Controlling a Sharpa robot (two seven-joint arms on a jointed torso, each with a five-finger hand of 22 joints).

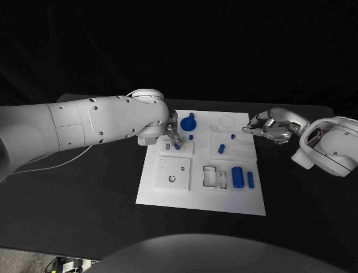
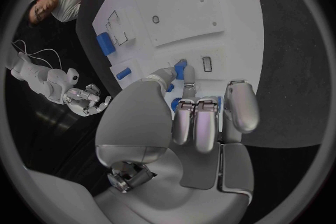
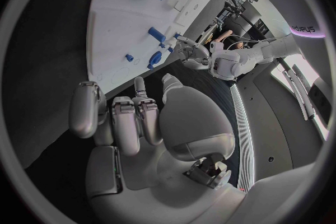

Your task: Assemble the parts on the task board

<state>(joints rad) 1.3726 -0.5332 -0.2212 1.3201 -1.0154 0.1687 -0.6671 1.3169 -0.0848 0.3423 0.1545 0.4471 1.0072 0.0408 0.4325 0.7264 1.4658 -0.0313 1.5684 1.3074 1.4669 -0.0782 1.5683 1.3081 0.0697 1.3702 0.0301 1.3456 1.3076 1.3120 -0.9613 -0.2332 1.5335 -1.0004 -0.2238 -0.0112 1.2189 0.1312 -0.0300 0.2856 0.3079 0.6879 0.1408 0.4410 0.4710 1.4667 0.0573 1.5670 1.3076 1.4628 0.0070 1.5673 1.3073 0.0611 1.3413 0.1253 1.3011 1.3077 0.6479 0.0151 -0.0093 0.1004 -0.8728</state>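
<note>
Black table (image 1: 80,199), white task board (image 1: 167,196), "upus"-like lettering, barely legible.

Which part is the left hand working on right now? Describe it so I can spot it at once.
Start at the white task board and go to its far left corner, where the left hand reaches in. Its fingertips pinch a small blue part over a raised white block. It is far smaller than the round blue knob just beyond it.
</note>
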